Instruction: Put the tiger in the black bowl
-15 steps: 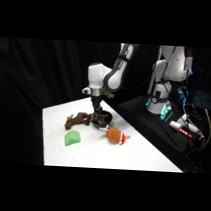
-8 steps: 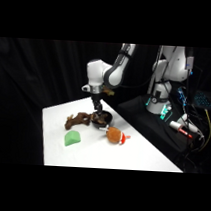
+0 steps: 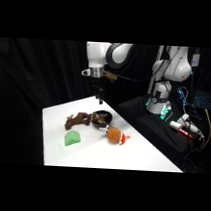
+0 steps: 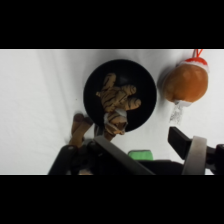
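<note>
The tiger (image 4: 119,102), a tan and brown striped plush, lies inside the black bowl (image 4: 142,82), with one end hanging over the bowl's left rim. In the side view the black bowl (image 3: 104,113) sits mid-table and the tiger in it is hard to make out. My gripper (image 3: 100,99) hangs well above the bowl. In the wrist view the gripper (image 4: 145,150) is open and holds nothing, one finger (image 4: 182,142) showing at the lower right.
A dark brown elongated plush (image 3: 76,120) lies just left of the bowl, and a green block (image 3: 72,138) sits in front of that. The round orange plush (image 3: 114,135) with a red-and-white end lies right of the bowl. My own arm's base and cables stand off the table's right side.
My gripper has risen straight up from just above the bowl. The tiger stays in the bowl and the other toys have not moved.
</note>
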